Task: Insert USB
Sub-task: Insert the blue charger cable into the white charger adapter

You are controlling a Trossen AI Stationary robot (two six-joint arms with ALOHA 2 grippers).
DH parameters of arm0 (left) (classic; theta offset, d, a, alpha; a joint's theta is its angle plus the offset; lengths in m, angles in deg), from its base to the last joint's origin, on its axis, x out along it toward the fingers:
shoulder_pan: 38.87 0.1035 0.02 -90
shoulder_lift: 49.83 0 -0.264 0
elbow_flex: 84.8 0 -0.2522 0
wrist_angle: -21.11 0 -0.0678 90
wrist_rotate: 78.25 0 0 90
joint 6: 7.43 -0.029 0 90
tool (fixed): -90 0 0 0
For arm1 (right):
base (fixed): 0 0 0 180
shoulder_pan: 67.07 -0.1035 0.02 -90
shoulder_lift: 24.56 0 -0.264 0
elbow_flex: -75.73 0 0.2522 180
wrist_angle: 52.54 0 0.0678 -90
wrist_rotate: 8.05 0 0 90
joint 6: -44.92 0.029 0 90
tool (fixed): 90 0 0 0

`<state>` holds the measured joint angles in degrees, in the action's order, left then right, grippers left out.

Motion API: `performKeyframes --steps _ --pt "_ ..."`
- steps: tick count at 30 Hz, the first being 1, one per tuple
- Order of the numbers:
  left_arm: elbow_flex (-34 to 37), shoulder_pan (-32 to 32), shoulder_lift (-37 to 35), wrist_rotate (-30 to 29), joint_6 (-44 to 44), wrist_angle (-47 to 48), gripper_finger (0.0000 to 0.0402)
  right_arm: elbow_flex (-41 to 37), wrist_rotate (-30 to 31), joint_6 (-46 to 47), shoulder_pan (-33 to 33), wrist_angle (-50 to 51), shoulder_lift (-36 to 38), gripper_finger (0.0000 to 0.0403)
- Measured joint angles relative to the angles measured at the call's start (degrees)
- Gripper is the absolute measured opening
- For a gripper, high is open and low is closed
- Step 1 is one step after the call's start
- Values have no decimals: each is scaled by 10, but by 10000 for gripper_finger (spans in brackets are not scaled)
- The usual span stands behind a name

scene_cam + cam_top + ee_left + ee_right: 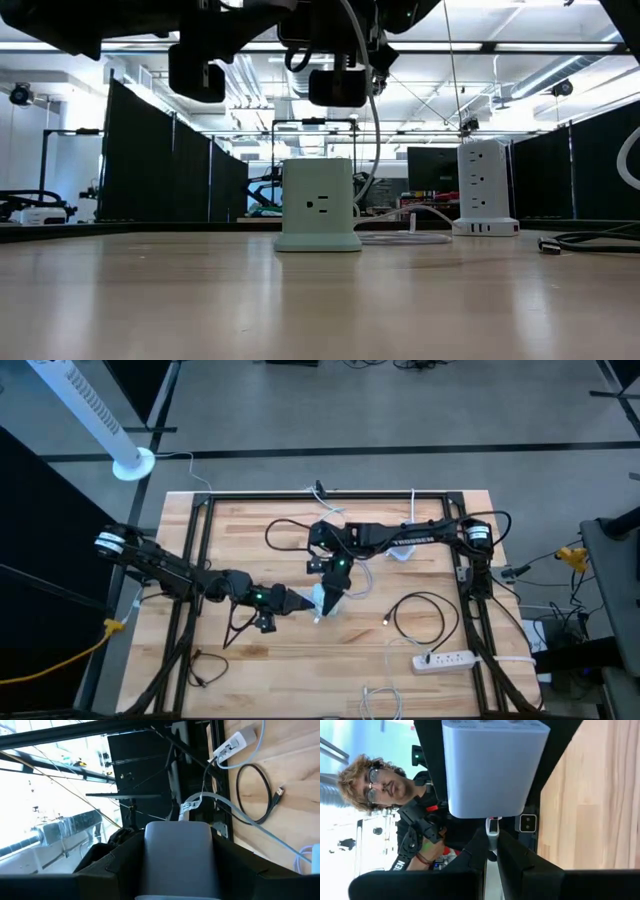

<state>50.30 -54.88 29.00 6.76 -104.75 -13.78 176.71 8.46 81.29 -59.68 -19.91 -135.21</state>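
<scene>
Two claws: block (177, 857), plug (492, 827) clamped.

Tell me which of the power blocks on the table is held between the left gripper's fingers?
None of them; the left gripper holds a separate white block in the air; the tall tower and the flat power strip stand free.

A pale wooden table (290, 660) stands on a grey floor (400, 420). A white tower fan (95, 415) stands on the floor just beyond the table's far left corner. Beyond the table, black curtain partitions (160, 160) divide the room under bright ceiling lights (560, 45); a person (400, 790) sits nearby.
</scene>
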Motion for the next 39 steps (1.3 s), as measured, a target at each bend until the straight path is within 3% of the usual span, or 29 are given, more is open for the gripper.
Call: performKeyframes --steps 39 --pt "-2 8 0 26 10 2 194 0 16 43 -10 -39 -1 14"
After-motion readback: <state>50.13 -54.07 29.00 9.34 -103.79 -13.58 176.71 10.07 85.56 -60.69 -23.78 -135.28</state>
